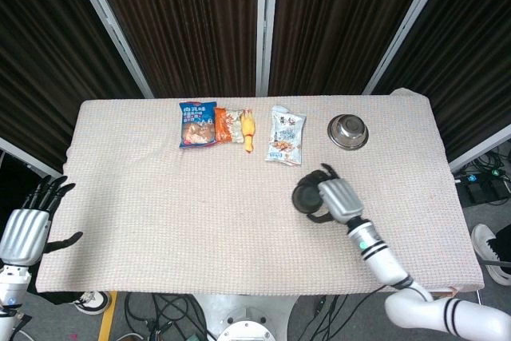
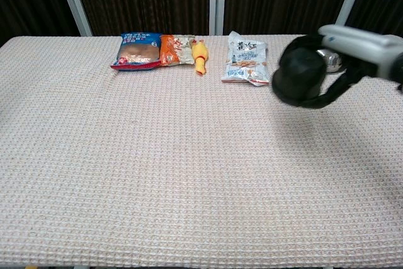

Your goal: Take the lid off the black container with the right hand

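In the chest view the right hand [image 2: 352,55] largely hides the steel bowl [image 2: 330,60]; the snack packets' print is perhaps too small to read.

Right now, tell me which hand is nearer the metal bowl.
Right. The right hand, gripping the black container, sits just in front of the metal bowl; the left hand hangs off the table's far left edge.

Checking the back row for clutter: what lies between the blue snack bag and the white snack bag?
In the head view, an orange packet and a yellow rubber chicken lie between the blue snack bag and the white snack bag. The chest view shows the same.
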Controlling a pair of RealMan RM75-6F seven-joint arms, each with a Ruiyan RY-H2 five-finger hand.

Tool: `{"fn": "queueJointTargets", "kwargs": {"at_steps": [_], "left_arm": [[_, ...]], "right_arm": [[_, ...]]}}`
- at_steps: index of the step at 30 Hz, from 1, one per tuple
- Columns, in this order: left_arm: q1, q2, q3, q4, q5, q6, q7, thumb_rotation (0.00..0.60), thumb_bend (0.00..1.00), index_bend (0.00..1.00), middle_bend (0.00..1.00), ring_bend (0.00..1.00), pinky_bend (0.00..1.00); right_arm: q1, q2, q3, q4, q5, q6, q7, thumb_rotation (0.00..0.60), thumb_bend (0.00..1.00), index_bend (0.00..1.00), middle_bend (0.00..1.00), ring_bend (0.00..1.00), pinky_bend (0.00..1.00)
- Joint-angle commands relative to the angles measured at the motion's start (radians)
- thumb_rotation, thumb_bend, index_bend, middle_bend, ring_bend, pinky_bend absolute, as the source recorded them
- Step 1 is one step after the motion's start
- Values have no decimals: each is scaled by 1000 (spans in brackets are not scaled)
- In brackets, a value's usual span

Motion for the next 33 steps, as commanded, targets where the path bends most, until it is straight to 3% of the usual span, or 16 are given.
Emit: {"fn": "queueJointTargets", "kwargs": {"at_steps": [1, 4, 8, 12, 19, 21, 24, 28, 33], "left_arm": [[-1, -3, 5, 7, 3, -6, -6, 600, 86, 151, 83, 0, 170], [-1, -11, 10, 14, 8, -8, -10, 600, 86, 151, 83, 0, 170], [-3, -17, 6, 17, 7, -7, -13, 600, 86, 151, 83, 0, 170], [-7, -20, 11, 17, 18, -8, -8, 600, 86, 151, 83, 0, 170], [2, -2, 10, 5, 3, -7, 2, 600, 86, 151, 83, 0, 170], [4, 9, 10, -3, 3, -4, 8, 600, 86, 151, 83, 0, 170], [8, 20, 11, -13, 3, 1, 10, 600, 86, 151, 83, 0, 170], [6, 14, 16, -13, 8, -6, 10, 600, 86, 151, 82, 0, 170], [-4, -6, 11, -12, 9, -17, 23, 600, 86, 151, 83, 0, 170]], "right_arm": [[-25, 57, 22, -57, -29, 102, -25, 600, 209, 425, 485, 150, 0], [-138, 238, 18, -56, -6, 191, 79, 600, 209, 425, 485, 149, 0], [-212, 340, -15, -12, 8, 193, 193, 600, 208, 425, 485, 144, 0], [-164, 281, -35, -2, -31, 111, 209, 600, 209, 425, 485, 143, 0], [57, -46, 1, 2, -57, -67, 70, 600, 208, 425, 485, 144, 0], [72, -84, 5, -6, -55, -63, 45, 600, 208, 423, 484, 144, 0], [35, -58, -3, -15, -59, 11, 25, 600, 208, 411, 483, 144, 0], [-68, 98, -9, 14, -16, 100, 88, 600, 208, 403, 482, 144, 0], [-140, 204, -30, 99, 32, 94, 203, 600, 208, 403, 483, 144, 0]]}}
